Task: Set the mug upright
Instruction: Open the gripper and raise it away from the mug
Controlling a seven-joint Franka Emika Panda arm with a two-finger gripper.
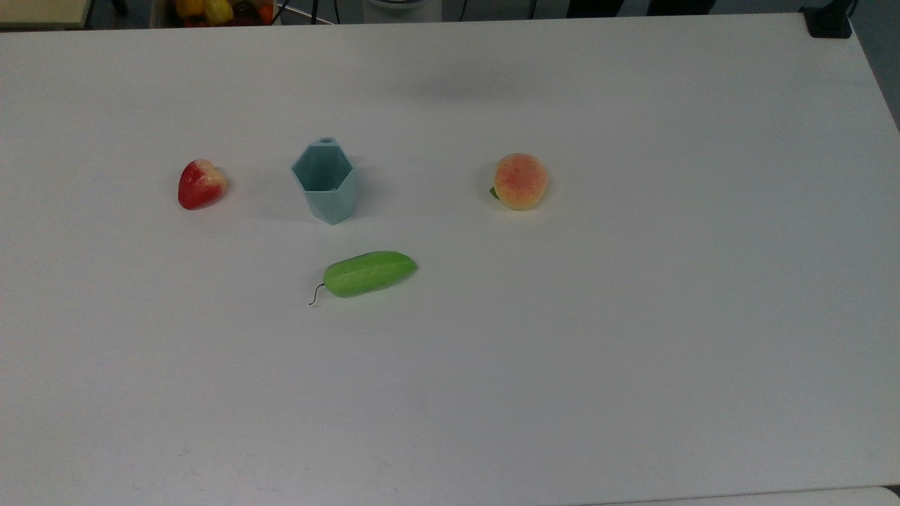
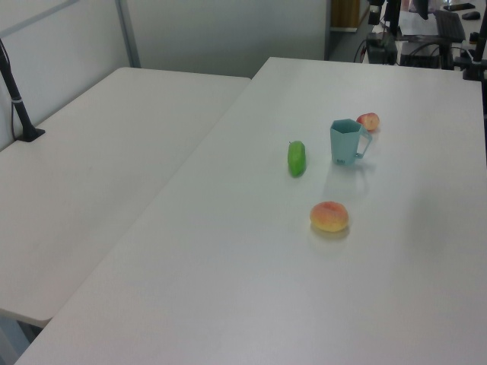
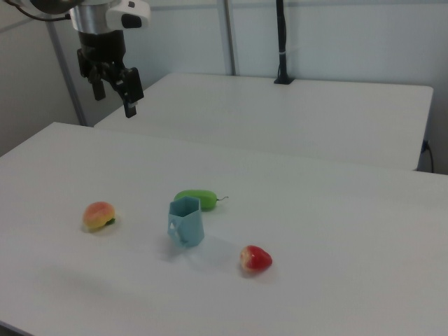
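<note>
The pale blue faceted mug [image 1: 325, 184] stands upright on the white table [image 1: 633, 316], hexagonal rim up. In the left view the mug [image 2: 346, 142] shows its handle on the left view's right side. In the right view the mug [image 3: 186, 222] stands between the peach and the strawberry. My gripper [image 3: 114, 99] hangs high above the table at the right view's upper left, far from the mug, open with nothing between its fingers.
A green cucumber [image 1: 369, 273] lies just in front of the mug, a red strawberry [image 1: 201, 184] to the top view's left, a peach [image 1: 520, 181] to its right. A second white table [image 2: 91, 167] adjoins, with a black post [image 3: 280, 42] on it.
</note>
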